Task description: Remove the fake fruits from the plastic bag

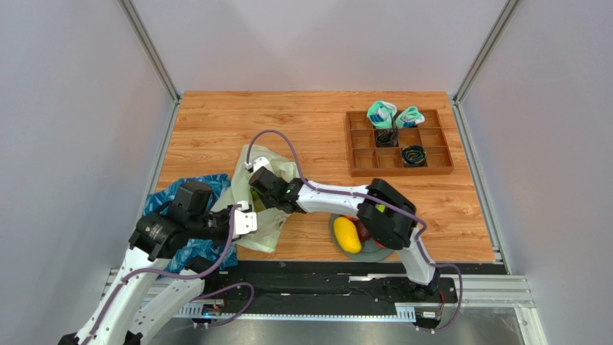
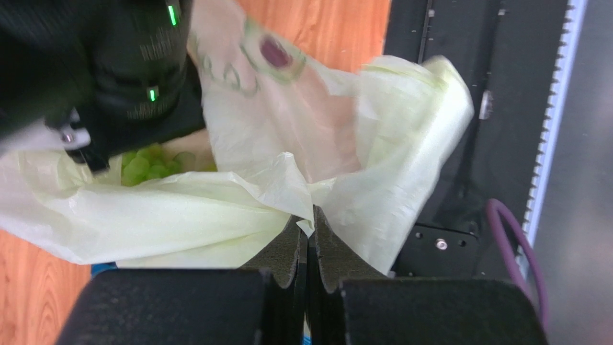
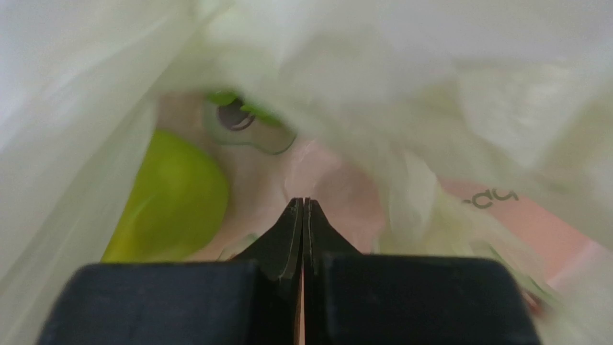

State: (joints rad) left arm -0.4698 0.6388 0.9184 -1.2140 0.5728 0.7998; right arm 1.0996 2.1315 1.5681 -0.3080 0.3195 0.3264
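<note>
Near the left front of the table (image 1: 216, 122), the bag (image 1: 265, 228) is seen crumpled. Its long axis runs from the near edge toward the far side, leaning slightly right. Its mouth is held open, facing upward and toward the right arm. Grapes (image 2: 147, 167) are seen low inside the opening. A smooth green fruit (image 3: 173, 198) is seen deeper in, left of the right fingertips. Avocado prints are shown on the bag's inner wall.

A mango (image 1: 347, 234) is laid outside the bag on a grey plate (image 1: 378, 251) to the right, its long axis running near to far. A red fruit (image 1: 362, 230) is set just beside it, partly hidden by the right arm.

The table is of orange-brown wood grain and is enclosed by plain grey walls (image 1: 72, 108) on three sides. A blue bag (image 1: 173, 190) is spread just left of the bag, under the left arm. A wooden tray (image 1: 399, 171) is placed far right, well apart, with socks (image 1: 381, 112) in two far compartments.

The left gripper (image 2: 311, 219) is clamped on a fold of the bag's rim. The right gripper (image 3: 303, 205) is placed inside the bag, its fingers pressed fully together, with nothing seen between them.
</note>
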